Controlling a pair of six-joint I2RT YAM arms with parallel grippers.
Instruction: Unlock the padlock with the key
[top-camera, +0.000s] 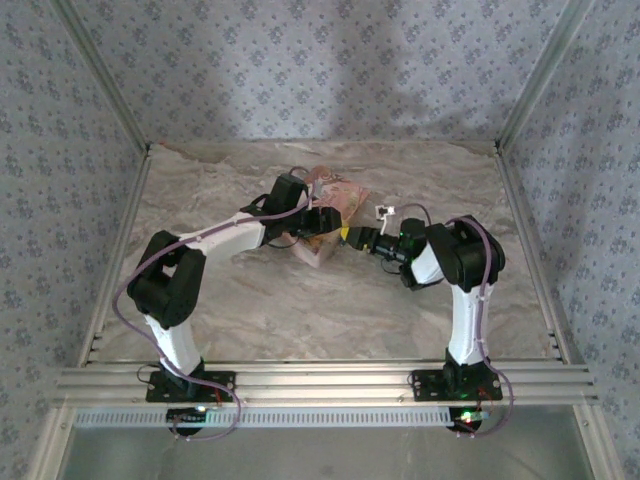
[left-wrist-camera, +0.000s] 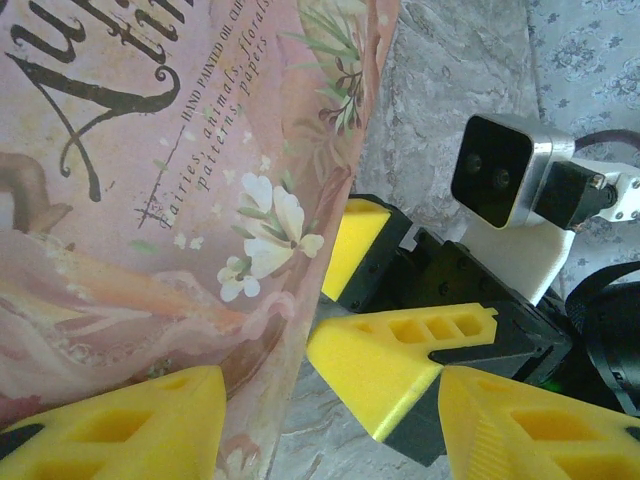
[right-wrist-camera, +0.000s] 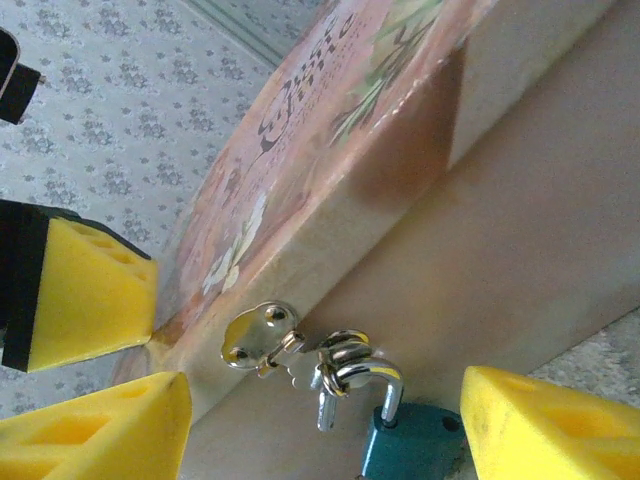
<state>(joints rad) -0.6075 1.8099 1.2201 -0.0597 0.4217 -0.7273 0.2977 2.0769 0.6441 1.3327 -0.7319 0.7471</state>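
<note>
The padlock (right-wrist-camera: 410, 445), small and teal, sits between the spread fingers of the right hand (right-wrist-camera: 325, 400), close to one yellow fingertip and apart from the other. Its silver shackle hooks through the metal loop of the box's clasp. The clasp's rounded plate lies further in between the same fingers, against the pale flank of the pink box (right-wrist-camera: 330, 130). The right hand is open and grips nothing. The left hand (left-wrist-camera: 332, 380) is also open. The illustrated face of the box lies against one of its fingers (left-wrist-camera: 120, 420), while the other finger stands clear of the box. One right-hand fingertip pokes into the gap between them. From above, both hands meet at the box, which tilts up from the tabletop (top-camera: 300, 310), a beige, marble-veined surface. The right hand's own camera sits on a small white bracket. Walls (top-camera: 320, 70) papered in a blue-grey floral print close in three sides. Aluminium rails (top-camera: 320, 385) run along the near edge where the arms are bolted.
</note>
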